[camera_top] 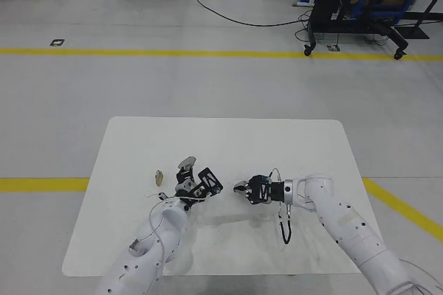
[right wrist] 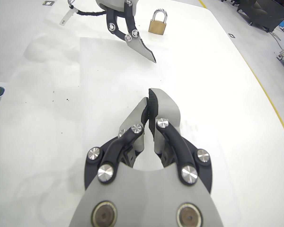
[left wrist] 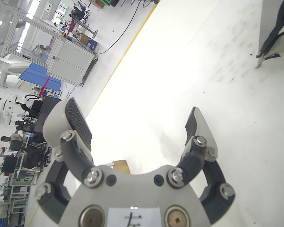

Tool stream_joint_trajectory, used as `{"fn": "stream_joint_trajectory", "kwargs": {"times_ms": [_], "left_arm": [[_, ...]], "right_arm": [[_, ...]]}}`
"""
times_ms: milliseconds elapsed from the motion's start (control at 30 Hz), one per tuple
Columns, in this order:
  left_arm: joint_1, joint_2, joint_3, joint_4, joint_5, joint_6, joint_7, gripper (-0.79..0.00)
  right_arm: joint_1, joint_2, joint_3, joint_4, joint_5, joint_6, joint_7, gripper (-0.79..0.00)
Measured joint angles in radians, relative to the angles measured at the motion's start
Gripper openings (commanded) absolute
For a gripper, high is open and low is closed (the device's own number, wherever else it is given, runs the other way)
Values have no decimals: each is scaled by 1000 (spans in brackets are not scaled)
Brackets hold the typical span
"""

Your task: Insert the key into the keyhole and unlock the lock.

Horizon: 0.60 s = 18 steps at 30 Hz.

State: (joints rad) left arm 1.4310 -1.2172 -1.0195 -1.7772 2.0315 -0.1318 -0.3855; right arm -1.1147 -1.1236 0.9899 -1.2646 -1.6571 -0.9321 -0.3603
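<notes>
- You have the padlock (right wrist: pixel 158 23) standing upright on the worktop (camera_top: pixel 280 140), brass body down and shackle up. It sits toward the left edge, about midway between the far and near edges.
- Your left gripper (left wrist: pixel 132 106) is spread wide, its ribbed pads (left wrist: pixel 78 119) well apart with only bare worktop between them.
- From above, that gripper sits just to the right of the padlock, close to it but not touching it.
- In the left wrist view, only a corner of the brass body peeks out beside the gripper's base. The padlock is outside the span of the fingers, not between them.
- Your right gripper (right wrist: pixel 149 98) is closed, its two pads pressed together at the tips. You cannot tell from these views whether anything is pinched between them.
- The right gripper hangs near the middle of the worktop, pointing toward the left edge, with the left gripper between it and the padlock.
- The two grippers are near each other but apart, and the right one is well apart from the padlock.
</notes>
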Motion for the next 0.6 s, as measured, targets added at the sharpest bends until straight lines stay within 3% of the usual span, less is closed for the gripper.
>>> {"fn": "stream_joint_trajectory", "kwargs": {"times_ms": [600], "left_arm": [[-67,-28,28,89,-19,15,-29,0]], "right_arm": [[68,-6,-18,151,83,-32,-167,-785]]}}
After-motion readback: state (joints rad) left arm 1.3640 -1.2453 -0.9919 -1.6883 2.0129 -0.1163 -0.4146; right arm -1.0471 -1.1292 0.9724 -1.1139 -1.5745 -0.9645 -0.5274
